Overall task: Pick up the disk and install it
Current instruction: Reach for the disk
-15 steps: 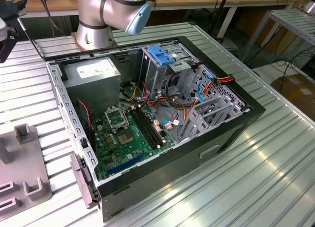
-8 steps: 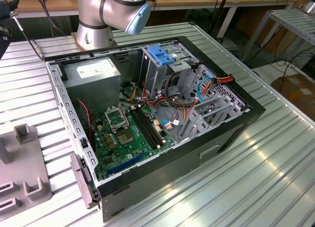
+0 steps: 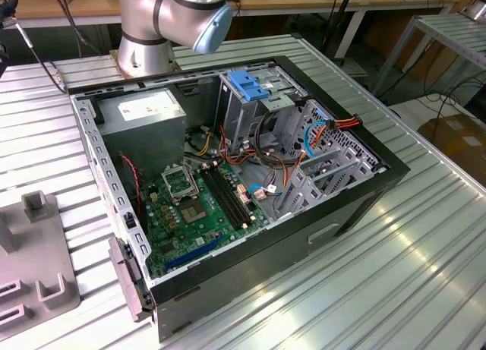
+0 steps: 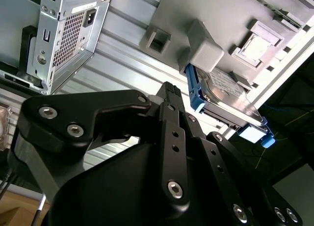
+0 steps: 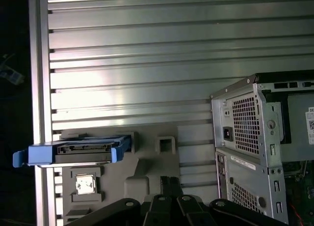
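Blue plastic carrier frame around a grey metal body: the disk (image 4: pixel 228 101) stands on edge in a slot of the grey fixture tray (image 4: pixel 162 20). It is just ahead of the pincer (image 4: pixel 170 93) and slightly to one side, with a gap between the two. It is not gripped.

Pincer state: it is closed. I can see the tip in both wrist views.

Processor chip (image 5: pixel 86 183): sits flat in a square pocket of the same tray, just beside the disk.

Computer case (image 5: pixel 250 138): on the opposite side of the pincer from the disk, with its vented rear panel turned toward the tray.

Exterior view: the case lies on its side on the ribbed aluminium table (image 3: pixel 380 289), cover off. Inside are a green motherboard (image 3: pixel 197 206), a grey power supply (image 3: pixel 144 111) and a metal drive cage topped by a blue bracket (image 3: pixel 250 84). Red and orange cables are strung between cage and board. The arm (image 3: pixel 167 23) rises from its base just behind the case.
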Tool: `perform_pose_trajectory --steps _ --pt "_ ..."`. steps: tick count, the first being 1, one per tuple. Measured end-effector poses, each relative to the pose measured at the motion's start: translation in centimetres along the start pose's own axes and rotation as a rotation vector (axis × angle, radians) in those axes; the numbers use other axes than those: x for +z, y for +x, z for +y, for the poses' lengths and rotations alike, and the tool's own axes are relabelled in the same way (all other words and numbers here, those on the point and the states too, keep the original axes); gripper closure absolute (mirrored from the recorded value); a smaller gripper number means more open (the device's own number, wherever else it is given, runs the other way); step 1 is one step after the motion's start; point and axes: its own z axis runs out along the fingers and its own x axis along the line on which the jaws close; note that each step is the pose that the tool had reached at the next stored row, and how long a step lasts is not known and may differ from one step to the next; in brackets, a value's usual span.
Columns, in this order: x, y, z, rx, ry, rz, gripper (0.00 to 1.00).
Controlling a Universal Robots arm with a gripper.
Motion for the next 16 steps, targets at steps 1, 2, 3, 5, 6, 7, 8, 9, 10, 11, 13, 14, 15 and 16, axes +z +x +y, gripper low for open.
perform_pose_trajectory --steps 1,2,3,5,6,7,8,9,10,11,13,14,15,16 --pt "0.0 0.11 -0.01 0.0 0.0 0.0 0.9" --pt "-0.01 0.21 -0.02 0.0 0.0 0.0 0.9" --pt "-0.01 0.31 -0.02 0.0 0.0 0.0 0.9" --pt "-0.01 0.57 -0.04 0.0 0.0 0.0 0.9" --pt "-0.02 0.69 -0.05 0.0 -0.0001 0.0 0.9" --pt "-0.02 0.81 -0.06 0.0 0.0 0.0 0.9" --pt "-0.02 0.91 -0.07 0.0 0.0 0.0 0.9" --pt "-0.02 1.02 -0.08 0.0 -0.0001 0.0 0.9" --pt "-0.03 1.12 -0.09 0.0 0.0 0.0 0.9" --pt "-0.03 1.21 -0.09 0.0 0.0 0.0 0.9" --pt "-0.04 1.55 -0.12 0.0 0.0 0.0 0.9" --pt "-0.04 1.65 -0.13 0.0 0.0 0.0 0.9" --pt "-0.04 1.77 -0.14 0.0 -0.0001 0.0 0.9" --pt "-0.05 1.89 -0.14 0.0 -0.0001 0.0 0.9"
